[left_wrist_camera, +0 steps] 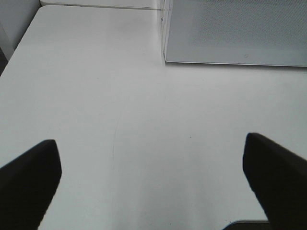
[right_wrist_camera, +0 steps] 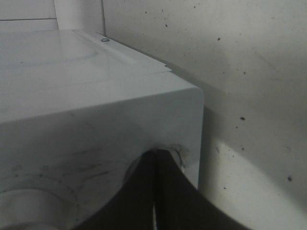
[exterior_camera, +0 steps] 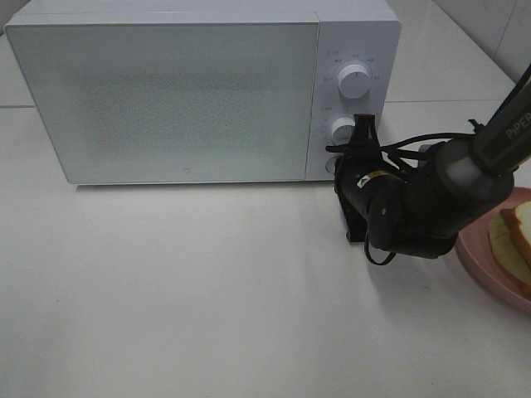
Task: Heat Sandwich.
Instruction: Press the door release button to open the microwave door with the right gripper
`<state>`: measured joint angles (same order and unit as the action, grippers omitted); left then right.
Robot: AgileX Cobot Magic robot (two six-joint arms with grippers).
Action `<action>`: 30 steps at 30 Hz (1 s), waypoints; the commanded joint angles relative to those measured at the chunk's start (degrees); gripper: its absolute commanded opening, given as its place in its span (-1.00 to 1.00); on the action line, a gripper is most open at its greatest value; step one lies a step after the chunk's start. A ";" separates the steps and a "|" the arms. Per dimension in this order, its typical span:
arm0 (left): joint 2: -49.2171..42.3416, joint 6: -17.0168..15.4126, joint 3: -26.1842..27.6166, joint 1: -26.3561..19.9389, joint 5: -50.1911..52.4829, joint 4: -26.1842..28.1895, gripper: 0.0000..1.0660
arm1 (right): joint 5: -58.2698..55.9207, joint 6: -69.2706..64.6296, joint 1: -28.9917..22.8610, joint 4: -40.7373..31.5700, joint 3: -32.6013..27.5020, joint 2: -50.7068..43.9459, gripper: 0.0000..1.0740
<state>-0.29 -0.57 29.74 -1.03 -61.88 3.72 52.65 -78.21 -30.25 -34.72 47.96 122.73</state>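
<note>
The sandwich (exterior_camera: pixel 516 236), white bread with a tan crust and pale filling, lies on a pink plate (exterior_camera: pixel 479 249) at the right edge, partly cut off by the frame. A white microwave (exterior_camera: pixel 166 91) stands at the back with its door closed. My right gripper (exterior_camera: pixel 363 126) is shut with nothing in it. Its tips rest at the control panel, beside the lower knob (exterior_camera: pixel 342 129). In the right wrist view the shut fingertips (right_wrist_camera: pixel 156 160) touch the microwave's front (right_wrist_camera: pixel 96 124) near its edge. My left gripper (left_wrist_camera: pixel 153 184) stands wide open over bare table and holds nothing.
The upper knob (exterior_camera: pixel 354 80) sits above the lower one. The right arm (exterior_camera: pixel 431 195) reaches in from the right, between the plate and the microwave. A tiled wall runs behind. White tabletop (exterior_camera: pixel 207 290) lies in front of the microwave (left_wrist_camera: pixel 240 33).
</note>
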 commanded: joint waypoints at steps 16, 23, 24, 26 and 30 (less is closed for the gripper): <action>-1.32 -0.52 -0.11 0.11 0.63 0.00 0.83 | 11.52 5.21 1.49 2.01 6.88 0.57 -1.00; -1.32 -0.52 -0.11 0.11 0.63 0.00 0.83 | 9.45 6.19 2.98 2.69 9.91 1.55 -1.00; -1.32 -0.52 -0.11 0.11 0.63 0.00 0.83 | 8.88 6.19 2.98 2.69 10.26 1.72 -1.00; -1.32 -0.52 -0.11 0.11 0.63 0.00 0.83 | 8.08 6.13 2.98 2.69 10.37 2.06 -1.00; -1.32 -0.52 -0.11 0.11 0.63 0.00 0.83 | 7.51 5.96 2.98 2.69 10.37 2.06 -1.00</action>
<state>-0.29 -0.57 29.74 -1.03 -61.88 3.72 48.13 -73.63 -29.79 -36.10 53.34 124.85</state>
